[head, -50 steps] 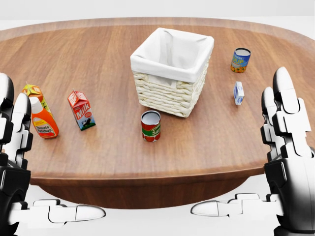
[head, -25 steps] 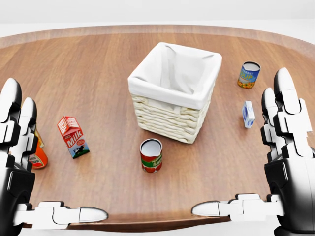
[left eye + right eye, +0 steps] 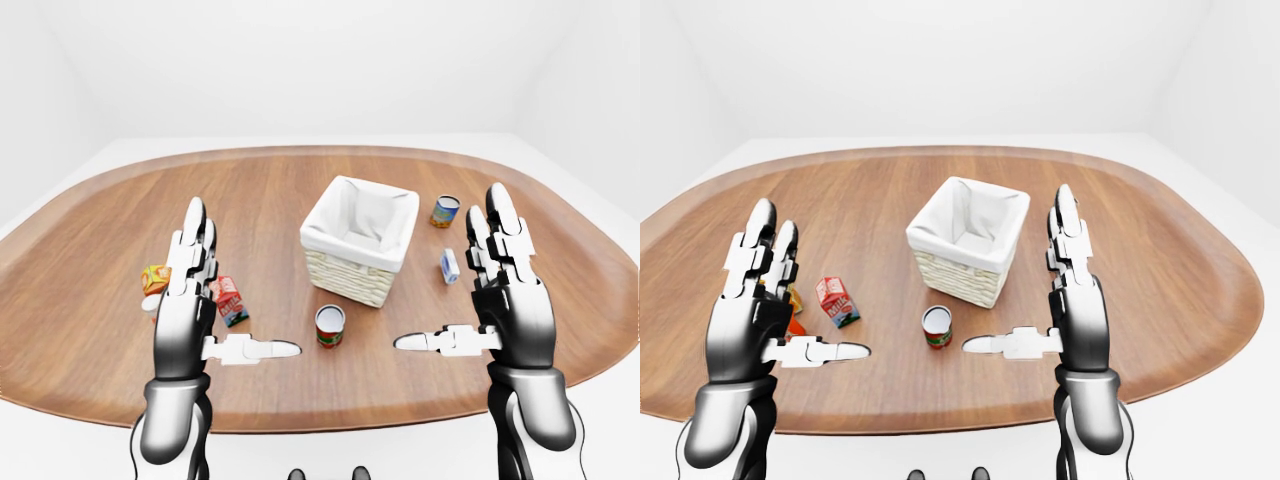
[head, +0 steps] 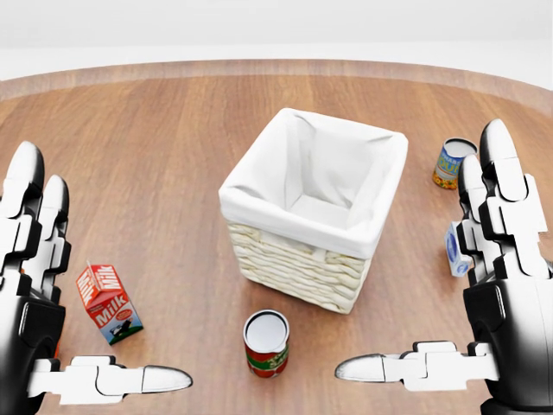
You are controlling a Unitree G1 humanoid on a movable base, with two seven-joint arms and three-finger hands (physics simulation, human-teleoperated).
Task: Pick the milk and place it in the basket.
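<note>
Milk: the red-and-white milk carton (image 4: pixel 108 303) is seen standing upright, slightly tilted, on the table at the lower left of the head view, its long axis near vertical, well apart from the basket.
Table: a large oval table of brown wood (image 3: pixel 270 190) is seen bearing everything.
Basket: a square woven wicker basket with a white cloth lining (image 4: pixel 311 207) is placed near the middle, open at the top.
Left hand: the black-and-white three-finger left hand (image 4: pixel 34 285) is held upright with fingers close together and thumb stretched out sideways; nothing is held or touched.
Right hand: the matching right hand (image 4: pixel 501 285) is likewise upright and empty, on the far side of the basket from the carton.
Deciding relation: the carton is found just to the right of the left hand's fingers and above its thumb in the head view; the left hand is judged much the nearer.
Small item: a red-labelled open tin can (image 4: pixel 266 343) is set just below the basket.
</note>
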